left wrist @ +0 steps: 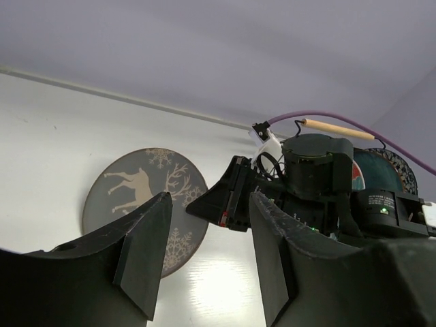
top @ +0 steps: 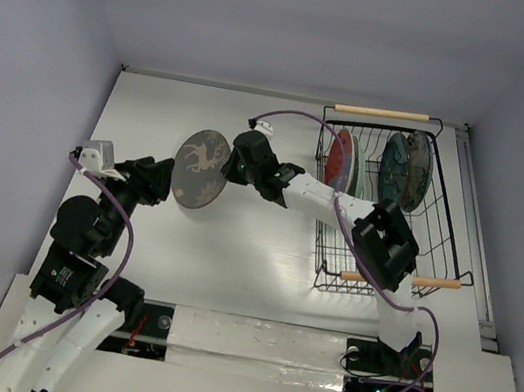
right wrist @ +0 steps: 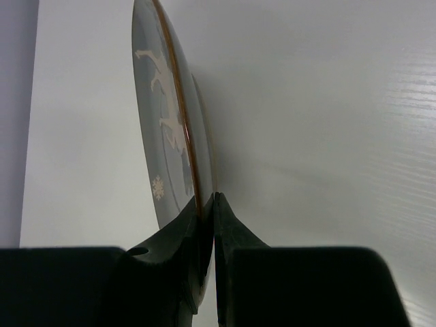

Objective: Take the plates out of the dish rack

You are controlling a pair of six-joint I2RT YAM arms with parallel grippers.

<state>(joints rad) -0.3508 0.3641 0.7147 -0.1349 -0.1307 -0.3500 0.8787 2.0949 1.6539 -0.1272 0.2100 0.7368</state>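
Deer plate (top: pixel 201 167), just one, pinched at its rim by right gripper (right wrist: pixel 208 201); I count at least two plates (top: pixel 341 159) in dish rack (top: pixel 441 217); left gripper (left wrist: pixel 209 199) spread, empty.

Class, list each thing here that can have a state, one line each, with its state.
deer plate: out of the rack, held on edge.
right gripper: shut on the deer plate's rim.
left gripper: open, empty.
red plate: upright in the rack.
teal plate: upright in the rack.
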